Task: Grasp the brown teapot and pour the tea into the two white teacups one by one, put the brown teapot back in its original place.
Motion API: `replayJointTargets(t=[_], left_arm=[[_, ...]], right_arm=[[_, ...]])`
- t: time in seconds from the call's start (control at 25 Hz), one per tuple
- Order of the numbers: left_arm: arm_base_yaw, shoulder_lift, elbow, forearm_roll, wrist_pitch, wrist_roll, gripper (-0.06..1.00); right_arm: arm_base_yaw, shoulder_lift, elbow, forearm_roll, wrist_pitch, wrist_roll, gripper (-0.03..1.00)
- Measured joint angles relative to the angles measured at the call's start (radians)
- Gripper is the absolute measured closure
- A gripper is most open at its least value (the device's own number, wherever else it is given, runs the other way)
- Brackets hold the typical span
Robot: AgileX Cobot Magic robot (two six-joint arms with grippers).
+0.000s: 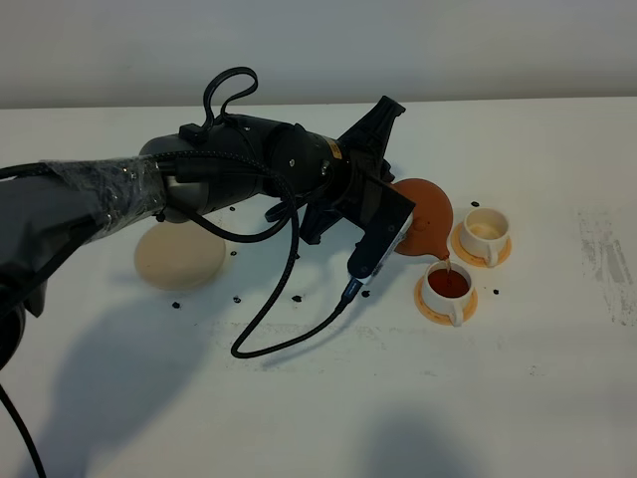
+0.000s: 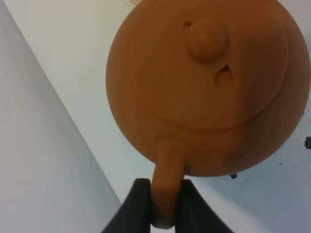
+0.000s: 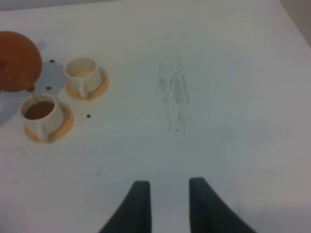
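Note:
My left gripper (image 1: 396, 227) is shut on the straight handle of the brown teapot (image 1: 426, 211) and holds it tilted above the table, spout down over the nearer white teacup (image 1: 447, 287). A thin stream of tea falls into that cup, which holds dark tea. The wrist view shows the fingers (image 2: 138, 204) clamping the handle of the teapot (image 2: 204, 87). The farther teacup (image 1: 485, 229) looks pale inside. Each cup stands on an orange saucer. The cream coaster (image 1: 179, 256) lies bare at left. My right gripper (image 3: 167, 194) is open and empty, with the teapot (image 3: 17, 60) and both cups (image 3: 40, 112) (image 3: 82, 73) far ahead of it.
A black cable (image 1: 289, 329) hangs from the left arm and loops onto the table in front of it. Small dark specks (image 1: 237, 297) lie scattered around the coaster and cups. A grey scuffed patch (image 1: 612, 264) marks the table at right.

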Motion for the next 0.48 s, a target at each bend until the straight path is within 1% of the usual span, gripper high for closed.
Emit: replayJointTargets(t=[0.48], left_arm=[[0.000,0.000,0.000,0.000,-0.003,0.011,0.85]], right_arm=[[0.000,0.000,0.000,0.000,0.000,0.000,0.75]])
